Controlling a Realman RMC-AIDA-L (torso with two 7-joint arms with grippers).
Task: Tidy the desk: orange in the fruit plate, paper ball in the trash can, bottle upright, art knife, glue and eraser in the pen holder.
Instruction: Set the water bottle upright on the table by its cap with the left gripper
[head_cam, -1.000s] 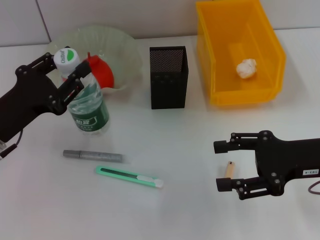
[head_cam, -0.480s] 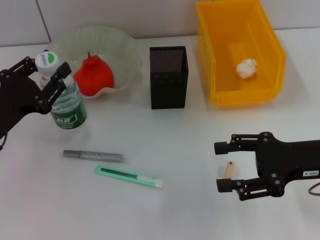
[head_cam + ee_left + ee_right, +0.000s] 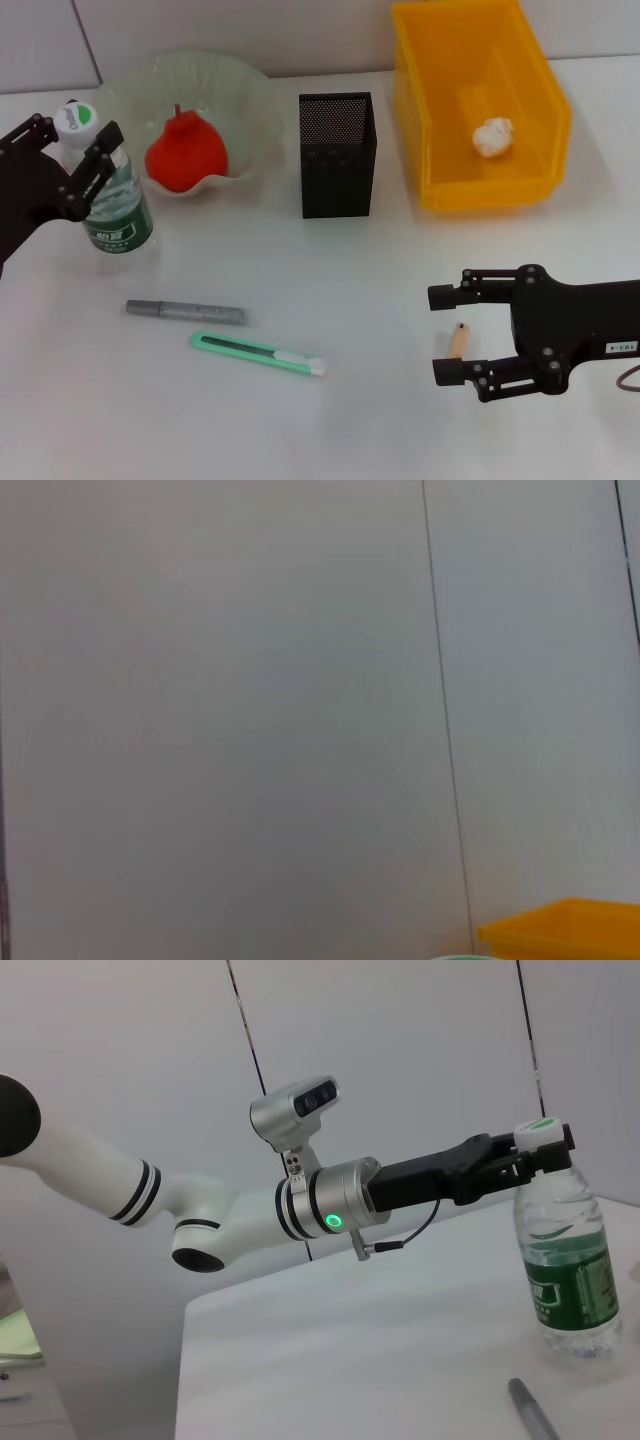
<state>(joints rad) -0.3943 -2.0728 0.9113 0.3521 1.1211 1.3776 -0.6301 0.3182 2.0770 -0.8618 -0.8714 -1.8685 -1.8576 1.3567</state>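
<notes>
Our left gripper [image 3: 72, 160] is clamped round the neck of the bottle [image 3: 113, 205] so it stands upright, base on the desk. Our right gripper [image 3: 452, 335] waits with jaws wide, the eraser [image 3: 459, 339] lying between them, ready to grasp.

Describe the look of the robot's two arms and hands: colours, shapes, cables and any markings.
Both hands are matte black linkage frames with two slim fingers. The left hand sits on a black link joined to a silver cylinder with a glowing green ring; behind that are white tubular segments with black bands, a silver camera module on top and a thin dark cable below. The right hand has a small white label and a thin cable.
</notes>
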